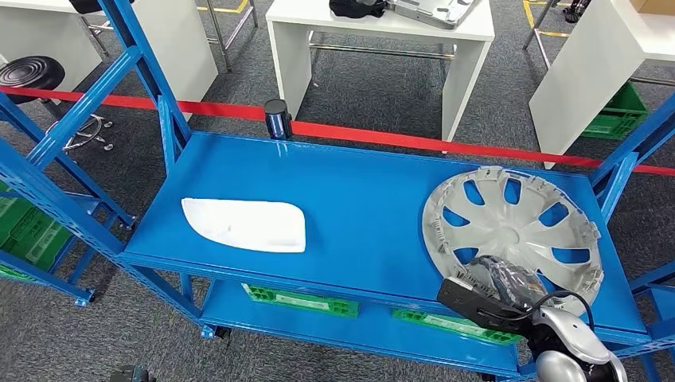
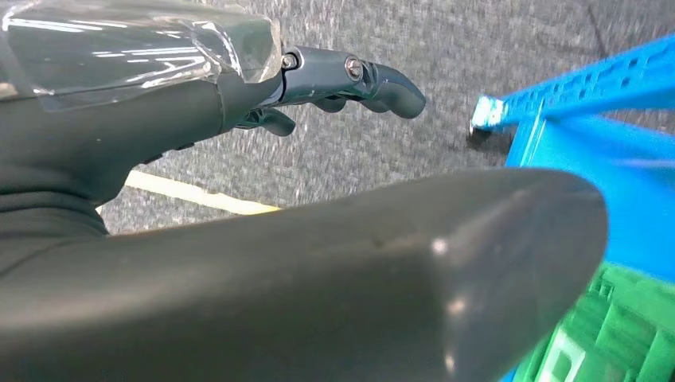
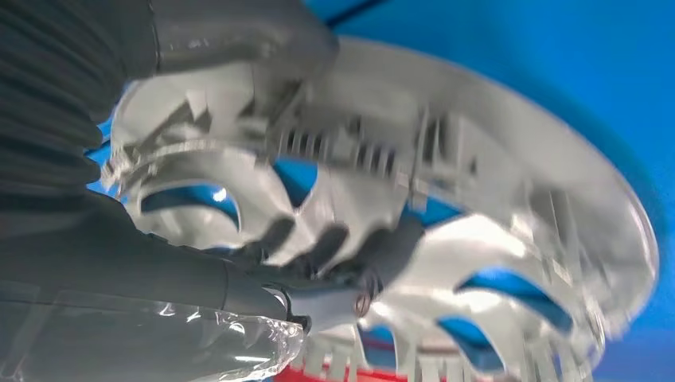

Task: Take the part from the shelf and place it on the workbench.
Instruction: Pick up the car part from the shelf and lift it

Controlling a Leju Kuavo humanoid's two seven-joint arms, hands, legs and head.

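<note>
A silver hubcap (image 1: 513, 227) lies at the right end of the blue shelf's top deck (image 1: 358, 199). My right hand (image 1: 509, 290) comes in from the lower right and sits over the hubcap's near rim. In the right wrist view its dark fingers (image 3: 318, 247) curl through a gap between the spokes of the hubcap (image 3: 477, 159), with the thumb over the rim, so the hand grips it. A flat white part (image 1: 247, 224) lies on the deck's left half. My left hand (image 2: 263, 159) hangs beside the shelf over the grey floor, its fingers (image 2: 374, 79) loosely apart and holding nothing.
Blue shelf uprights (image 1: 171, 127) stand at the deck's left and right corners. A red barrier tape (image 1: 382, 137) on a dark post (image 1: 276, 118) runs behind the shelf. White tables (image 1: 382, 32) stand beyond it. Green crates (image 1: 32, 231) sit low on the left.
</note>
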